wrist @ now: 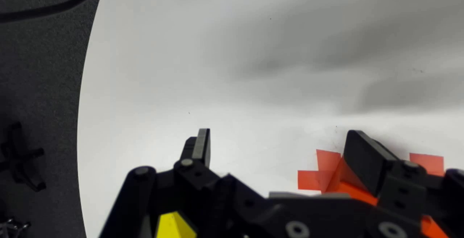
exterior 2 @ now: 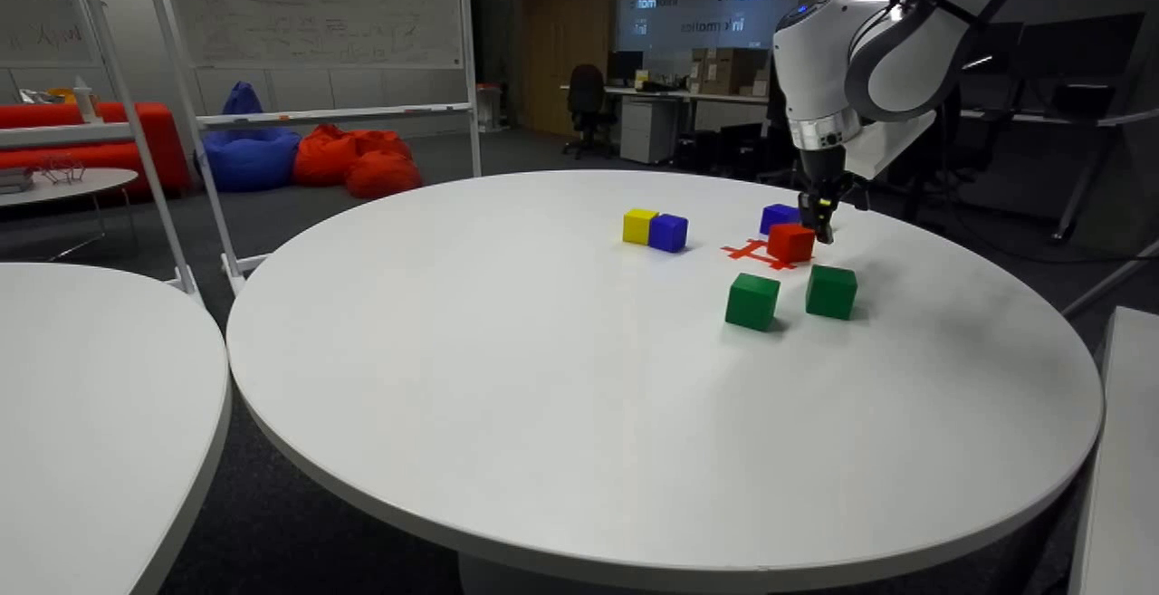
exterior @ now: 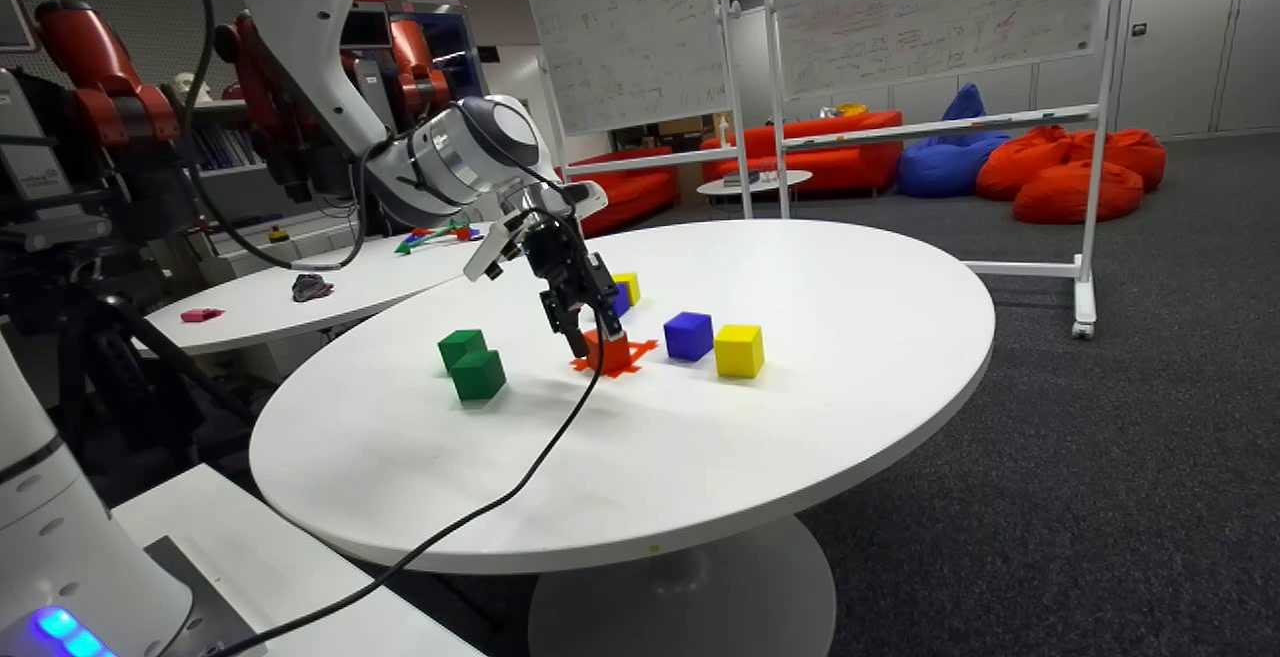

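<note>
My gripper (exterior: 596, 339) is open and empty, tilted low over the white round table. It is beside a red cube (exterior: 609, 353), which also shows in an exterior view (exterior 2: 790, 243). In the wrist view my gripper (wrist: 278, 133) has its fingers wide apart. One finger overlaps the red cube (wrist: 357, 193) there, and the other is over bare table. I cannot tell whether the finger touches the cube. The cube sits on crossed red tape (exterior 2: 748, 251), also seen in the wrist view (wrist: 312, 180). The gripper body hides much of the cube in the wrist view.
Two green cubes (exterior 2: 752, 302) (exterior 2: 831, 292) stand near the red one. A blue cube (exterior: 689, 337) and yellow cube (exterior: 739, 351) stand side by side. Another blue (exterior: 622, 299) and yellow cube (exterior: 628, 286) are partly behind the gripper. A black cable (exterior: 520, 482) hangs across the table (exterior: 800, 257).
</note>
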You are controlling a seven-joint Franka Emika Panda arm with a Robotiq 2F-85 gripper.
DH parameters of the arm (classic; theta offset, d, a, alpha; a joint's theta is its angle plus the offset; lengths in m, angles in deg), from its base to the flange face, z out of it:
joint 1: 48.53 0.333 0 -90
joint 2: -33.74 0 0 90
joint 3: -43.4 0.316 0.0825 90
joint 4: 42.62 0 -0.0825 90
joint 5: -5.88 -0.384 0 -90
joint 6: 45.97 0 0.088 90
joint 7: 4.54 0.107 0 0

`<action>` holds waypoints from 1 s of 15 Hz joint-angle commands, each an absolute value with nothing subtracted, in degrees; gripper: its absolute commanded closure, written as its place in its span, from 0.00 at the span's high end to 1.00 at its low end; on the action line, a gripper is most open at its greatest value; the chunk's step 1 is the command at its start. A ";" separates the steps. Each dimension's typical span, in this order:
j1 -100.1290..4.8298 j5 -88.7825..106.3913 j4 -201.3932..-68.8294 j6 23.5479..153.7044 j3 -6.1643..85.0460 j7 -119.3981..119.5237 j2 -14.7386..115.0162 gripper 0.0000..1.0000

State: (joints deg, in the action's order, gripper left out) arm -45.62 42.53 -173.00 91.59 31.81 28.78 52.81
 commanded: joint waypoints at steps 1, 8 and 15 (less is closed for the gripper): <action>-46.21 42.49 -172.46 91.07 31.55 28.99 53.79 1.00; -47.30 43.13 -174.59 92.66 29.84 29.43 54.99 1.00; -47.09 42.45 -173.55 91.57 30.02 28.76 55.78 1.00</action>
